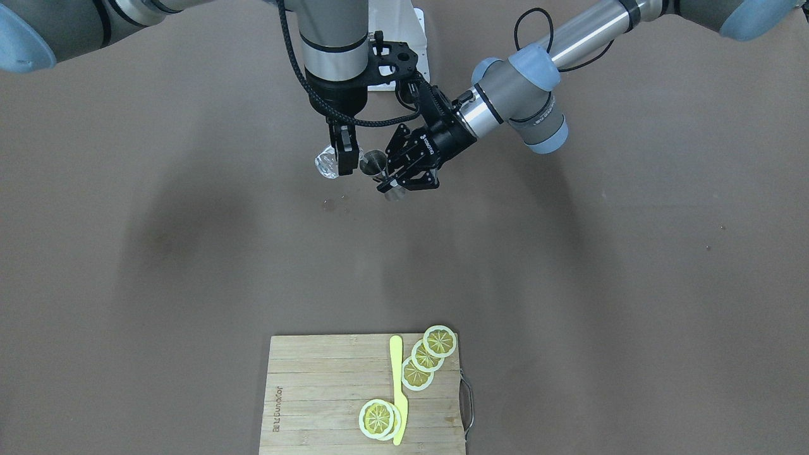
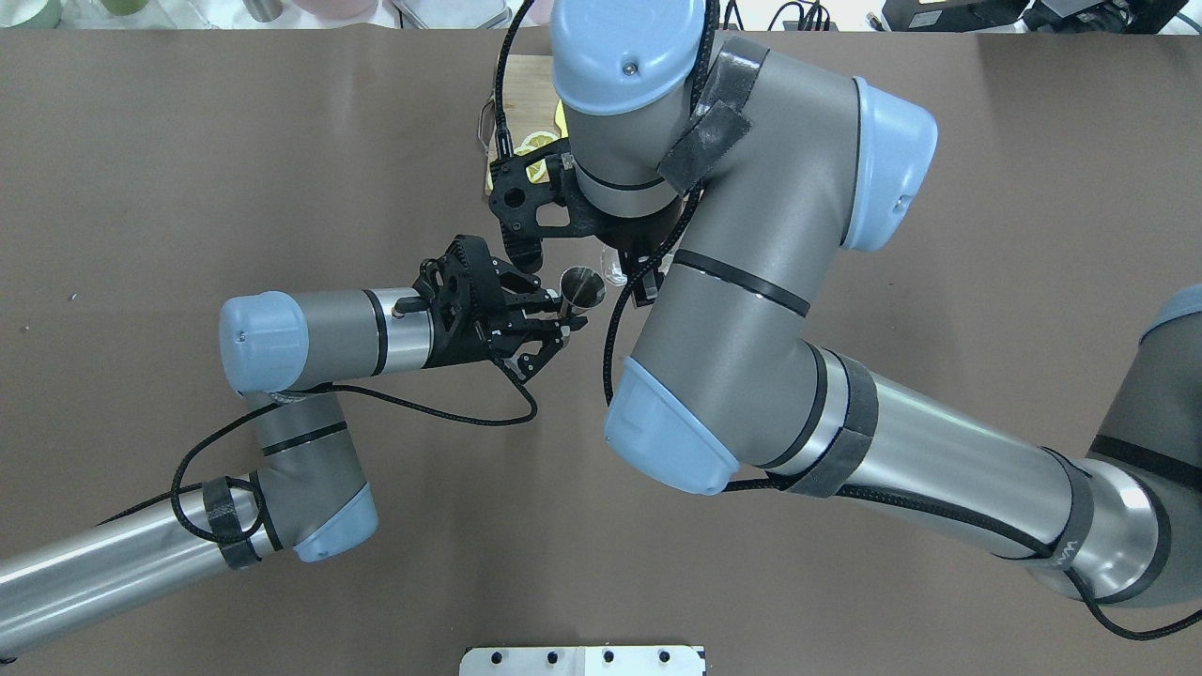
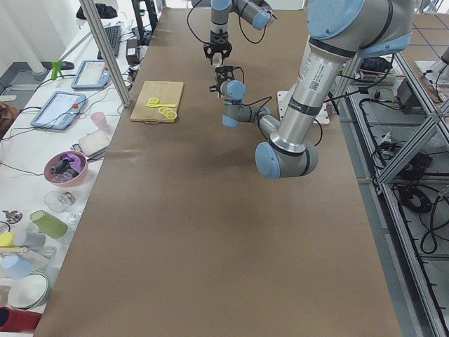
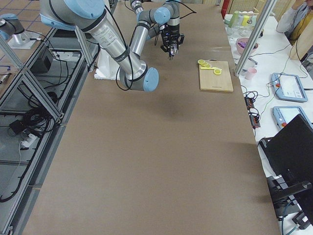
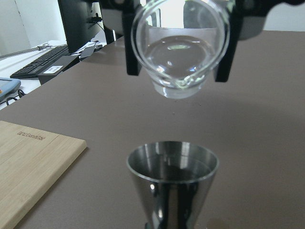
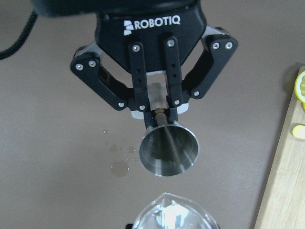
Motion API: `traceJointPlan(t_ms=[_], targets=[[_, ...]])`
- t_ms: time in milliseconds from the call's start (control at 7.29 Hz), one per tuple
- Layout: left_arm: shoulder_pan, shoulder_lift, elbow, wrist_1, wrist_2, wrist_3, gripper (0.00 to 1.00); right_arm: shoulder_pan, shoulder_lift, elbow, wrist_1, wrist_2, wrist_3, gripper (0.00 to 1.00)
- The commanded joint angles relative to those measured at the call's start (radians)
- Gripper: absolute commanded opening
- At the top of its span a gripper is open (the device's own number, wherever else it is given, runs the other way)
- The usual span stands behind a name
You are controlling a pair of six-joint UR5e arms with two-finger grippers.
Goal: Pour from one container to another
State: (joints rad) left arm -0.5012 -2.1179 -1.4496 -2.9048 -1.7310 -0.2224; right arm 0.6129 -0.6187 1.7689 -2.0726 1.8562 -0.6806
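Note:
My left gripper (image 1: pixel 387 180) is shut on the narrow waist of a steel jigger (image 1: pixel 373 163), held above the table with its mouth up. The right wrist view shows the jigger (image 6: pixel 169 148) from above, with the left gripper (image 6: pixel 157 113) clamped behind it. My right gripper (image 1: pixel 338 161) is shut on a clear glass beaker (image 1: pixel 327 165). In the left wrist view the beaker (image 5: pixel 178 52) hangs tilted, spout down, just above and beyond the jigger (image 5: pixel 171 183), with clear liquid inside it. In the overhead view my right arm hides most of the beaker (image 2: pixel 615 274).
A few wet drops (image 1: pixel 328 204) lie on the brown table under the jigger. A wooden cutting board (image 1: pixel 316 392) with lemon slices (image 1: pixel 425 357) and a yellow knife (image 1: pixel 398 385) sits across the table. A side table (image 3: pixel 49 175) carries bowls and cups.

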Motion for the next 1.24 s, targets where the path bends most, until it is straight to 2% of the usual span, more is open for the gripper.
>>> traceJointPlan(t_ms=[0, 1098], targets=[[0.000, 0.003, 0.000, -0.008, -0.001, 0.002, 0.00, -0.013, 0.014, -0.002, -0.038, -0.034, -0.035, 0.00], [0.006, -0.002, 0.009, -0.005, 0.001, 0.000, 0.00, -0.027, 0.074, -0.059, -0.055, -0.040, -0.060, 0.00]])
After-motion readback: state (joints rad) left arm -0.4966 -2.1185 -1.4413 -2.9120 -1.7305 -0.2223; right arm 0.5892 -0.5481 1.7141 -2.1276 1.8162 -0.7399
